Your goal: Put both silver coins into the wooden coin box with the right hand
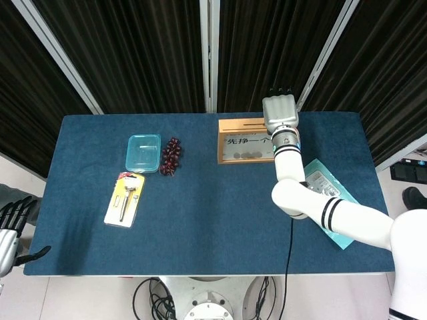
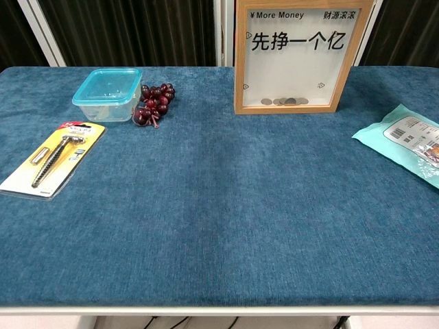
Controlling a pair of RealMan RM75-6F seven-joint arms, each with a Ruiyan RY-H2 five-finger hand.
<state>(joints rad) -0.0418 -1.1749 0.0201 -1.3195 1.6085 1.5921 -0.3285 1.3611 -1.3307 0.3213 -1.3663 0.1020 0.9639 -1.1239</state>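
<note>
Cloth-covered table [image 1: 213, 213] carries everything, with the right arm stretched across it toward the far edge. Just to the left of the right hand [image 1: 279, 115] stands the wooden coin box [image 2: 300, 58], its top slot running side to side left of the hand. Whether that hand holds a coin or is empty, I cannot tell: only its back shows. Coins [image 2: 285, 101] lie heaped at the box's bottom behind the window. The left hand [image 1: 12, 223] hangs far off, fingers spread, empty.
</note>
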